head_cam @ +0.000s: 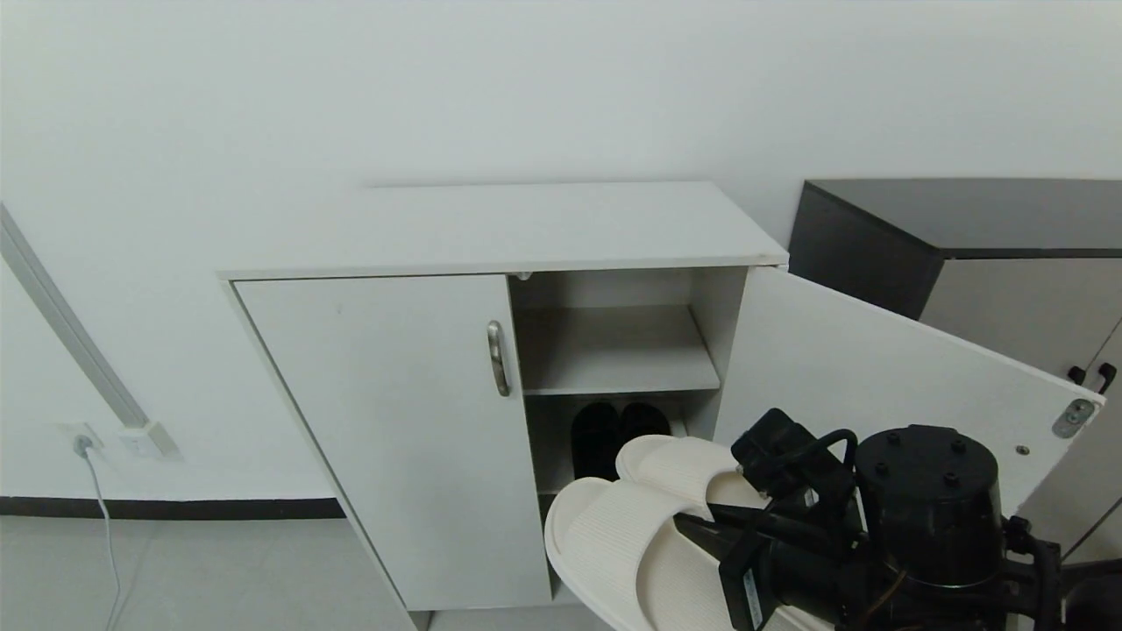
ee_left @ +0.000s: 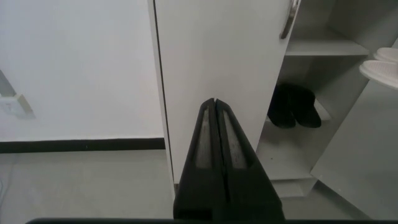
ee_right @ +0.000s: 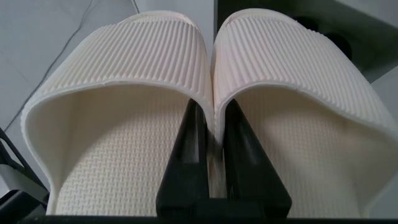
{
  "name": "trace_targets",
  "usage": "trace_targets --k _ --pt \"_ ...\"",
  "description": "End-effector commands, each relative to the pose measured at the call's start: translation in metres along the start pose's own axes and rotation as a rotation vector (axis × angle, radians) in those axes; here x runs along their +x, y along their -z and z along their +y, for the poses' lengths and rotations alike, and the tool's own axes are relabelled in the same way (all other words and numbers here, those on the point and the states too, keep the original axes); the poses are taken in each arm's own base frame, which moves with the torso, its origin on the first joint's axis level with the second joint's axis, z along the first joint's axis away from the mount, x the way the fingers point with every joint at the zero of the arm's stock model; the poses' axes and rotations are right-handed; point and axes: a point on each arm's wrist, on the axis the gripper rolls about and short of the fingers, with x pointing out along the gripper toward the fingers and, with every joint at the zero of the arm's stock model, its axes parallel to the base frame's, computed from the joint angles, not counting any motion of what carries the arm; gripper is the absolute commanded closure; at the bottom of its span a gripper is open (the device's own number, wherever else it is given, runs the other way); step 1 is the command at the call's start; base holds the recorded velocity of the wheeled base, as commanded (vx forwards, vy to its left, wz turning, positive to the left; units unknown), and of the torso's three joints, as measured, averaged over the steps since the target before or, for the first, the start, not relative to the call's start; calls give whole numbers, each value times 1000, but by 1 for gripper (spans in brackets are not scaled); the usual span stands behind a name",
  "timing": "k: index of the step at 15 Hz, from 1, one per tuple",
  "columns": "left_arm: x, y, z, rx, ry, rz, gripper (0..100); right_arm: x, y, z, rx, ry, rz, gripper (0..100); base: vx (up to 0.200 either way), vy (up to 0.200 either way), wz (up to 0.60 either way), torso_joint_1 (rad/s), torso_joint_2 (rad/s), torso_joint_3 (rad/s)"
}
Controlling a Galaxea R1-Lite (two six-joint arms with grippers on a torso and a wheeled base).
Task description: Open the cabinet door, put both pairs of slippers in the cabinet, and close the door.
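In front of the open right half of the white two-door cabinet (head_cam: 543,223), the pair of cream ribbed slippers (head_cam: 631,526) hangs in my right gripper (ee_right: 214,118), ribbed straps ahead of the gripper and toward the opening. One finger sits inside each slipper, and together they pinch the two adjoining inner walls. Inside the cabinet, the pair of black slippers (head_cam: 618,434) stands side by side on the lower shelf (ee_left: 280,155), at its front edge, beneath the upper shelf (head_cam: 614,350). The right door (head_cam: 877,377) is swung wide open. The left door (head_cam: 386,421) is shut, its curved metal handle (head_cam: 497,358) at its inner edge. My left gripper (ee_left: 214,106) faces that shut door, its fingers pressed together on nothing. A black cabinet (head_cam: 964,219) stands to the right. A wall socket (head_cam: 81,441) with a grey cable (head_cam: 105,526) sits low on the wall to the left.
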Motion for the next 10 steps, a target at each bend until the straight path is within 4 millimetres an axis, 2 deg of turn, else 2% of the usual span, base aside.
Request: trace_targets --k 1,6,10 --pt "0 0 0 0 0 3 100 0 1 0 0 0 3 100 0 0 0 -124 481 344" --pt "0 0 0 0 0 1 100 2 2 0 0 3 8 100 0 0 0 -104 465 349" --pt "0 0 0 0 0 1 100 3 3 0 1 2 14 100 0 0 0 -44 443 387"
